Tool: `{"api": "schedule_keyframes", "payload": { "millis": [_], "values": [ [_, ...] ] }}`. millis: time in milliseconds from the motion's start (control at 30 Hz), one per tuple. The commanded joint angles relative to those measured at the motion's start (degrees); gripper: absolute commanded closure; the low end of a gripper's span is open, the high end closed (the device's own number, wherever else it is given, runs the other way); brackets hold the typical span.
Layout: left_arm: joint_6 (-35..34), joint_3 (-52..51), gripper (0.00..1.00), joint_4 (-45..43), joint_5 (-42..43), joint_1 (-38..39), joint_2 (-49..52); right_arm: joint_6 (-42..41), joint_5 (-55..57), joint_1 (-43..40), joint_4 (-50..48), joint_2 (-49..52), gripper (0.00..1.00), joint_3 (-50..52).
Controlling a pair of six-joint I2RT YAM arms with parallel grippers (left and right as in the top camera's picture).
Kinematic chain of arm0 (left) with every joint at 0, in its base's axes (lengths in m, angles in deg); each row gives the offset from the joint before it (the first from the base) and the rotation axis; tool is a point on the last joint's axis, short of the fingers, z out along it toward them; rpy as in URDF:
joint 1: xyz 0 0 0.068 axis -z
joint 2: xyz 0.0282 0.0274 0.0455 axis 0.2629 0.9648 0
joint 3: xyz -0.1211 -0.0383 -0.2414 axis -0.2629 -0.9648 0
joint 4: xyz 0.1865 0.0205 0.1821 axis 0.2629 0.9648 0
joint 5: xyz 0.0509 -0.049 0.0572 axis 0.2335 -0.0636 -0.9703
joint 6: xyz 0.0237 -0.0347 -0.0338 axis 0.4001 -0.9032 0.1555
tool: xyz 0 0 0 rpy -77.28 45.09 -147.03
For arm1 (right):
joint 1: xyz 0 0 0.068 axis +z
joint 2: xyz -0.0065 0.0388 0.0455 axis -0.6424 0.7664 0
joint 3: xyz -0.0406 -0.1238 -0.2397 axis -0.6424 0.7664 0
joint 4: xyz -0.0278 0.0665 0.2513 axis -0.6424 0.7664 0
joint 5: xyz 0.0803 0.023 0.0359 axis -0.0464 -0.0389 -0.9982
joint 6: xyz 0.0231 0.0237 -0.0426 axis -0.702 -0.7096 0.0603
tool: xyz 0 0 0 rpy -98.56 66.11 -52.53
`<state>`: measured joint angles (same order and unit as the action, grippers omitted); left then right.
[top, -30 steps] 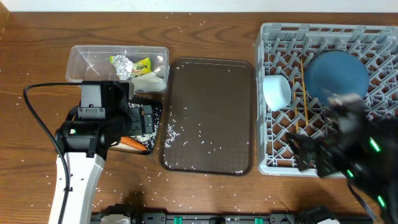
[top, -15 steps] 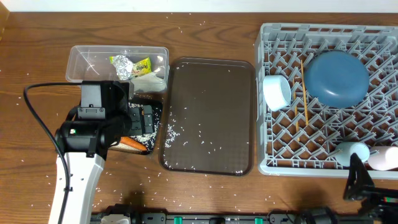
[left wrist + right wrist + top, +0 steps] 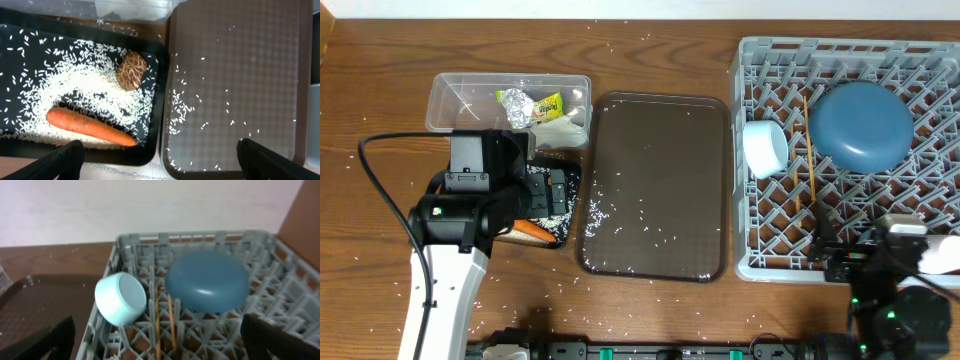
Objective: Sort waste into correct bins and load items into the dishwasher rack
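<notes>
The grey dishwasher rack (image 3: 920,60) holds the large blue bowl (image 3: 861,124), upside down, the small light-blue bowl (image 3: 766,148) on its side, and the chopsticks (image 3: 810,150). All three also show in the right wrist view: blue bowl (image 3: 207,281), light-blue bowl (image 3: 120,298), chopsticks (image 3: 158,325). My right gripper (image 3: 160,345) is open and empty at the rack's front edge (image 3: 840,262). My left gripper (image 3: 160,167) is open and empty over the black tray (image 3: 155,150), which holds the carrot (image 3: 90,126), the brown lump (image 3: 131,70) and rice (image 3: 75,90). The clear tub (image 3: 460,100) holds the wrapper (image 3: 532,104) and tissue (image 3: 560,128).
The dark brown serving tray (image 3: 655,150), sprinkled with rice grains, lies between the bins and the rack. A pale item (image 3: 942,256) shows at the rack's front right corner, partly hidden by my right arm. A black cable (image 3: 380,190) loops left of the left arm.
The right arm drew back from over the rack's front right to the lower right edge, then came in again to the rack's front edge. The left arm has not moved.
</notes>
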<state>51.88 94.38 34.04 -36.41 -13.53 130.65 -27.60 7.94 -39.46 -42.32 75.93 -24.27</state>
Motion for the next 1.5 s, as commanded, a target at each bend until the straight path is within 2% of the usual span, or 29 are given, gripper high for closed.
{"api": "schedule_keyframes", "payload": {
  "millis": [0,133,667,1467],
  "values": [
    [0.3,0.2,0.02,0.2,0.5,0.1,0.2,0.7,-2.2,-0.3,-3.9,-5.3,0.01,6.1],
    [0.3,0.2,0.02,0.2,0.5,0.1,0.2,0.7,-2.2,-0.4,-7.7,-10.6,0.01,12.6],
    [0.3,0.2,0.02,0.2,0.5,0.1,0.2,0.7,-2.3,-0.5,-28.6,-10.4,0.01,30.1],
    [0.3,0.1,0.02,0.2,0.5,0.1,0.1,0.7,-2.0,-0.5,-28.4,-10.3,0.01,30.1]
  ]
}}
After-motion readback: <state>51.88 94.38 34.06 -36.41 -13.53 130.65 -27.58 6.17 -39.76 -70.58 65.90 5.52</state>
